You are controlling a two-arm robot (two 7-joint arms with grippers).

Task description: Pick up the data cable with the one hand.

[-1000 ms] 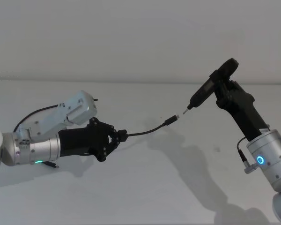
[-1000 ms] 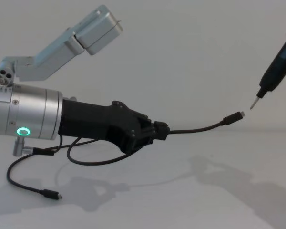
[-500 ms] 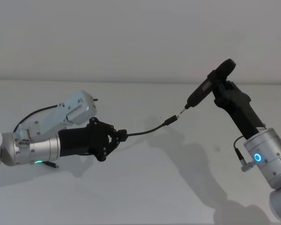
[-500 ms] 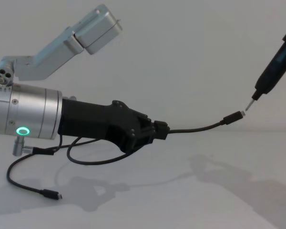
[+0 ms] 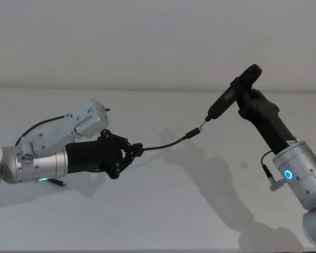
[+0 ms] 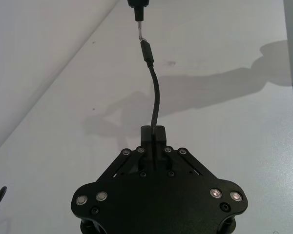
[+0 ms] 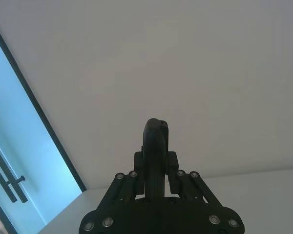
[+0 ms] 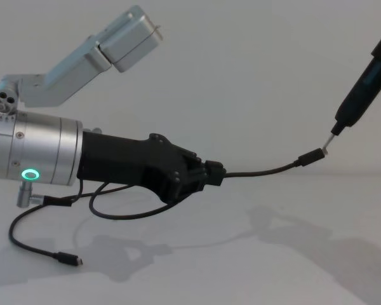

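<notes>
Rightward tool [image 5: 229,97] has edged left, tip meeting the data cable [image 5: 166,145] plug at centre frame. Left claw [image 5: 130,153] stays clamped on the cable, holding it raised off the surface [image 5: 163,211]; right claw [image 7: 156,183] grips the tool.

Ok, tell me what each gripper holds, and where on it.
Left gripper: cable, mid-length, plug end free. Right gripper: dark tool, on its body.

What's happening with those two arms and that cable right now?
Left gripper shut on data cable, lifted clear of table. Right gripper shut on slim dark tool, tip at the cable's plug. Nothing in the way.
</notes>
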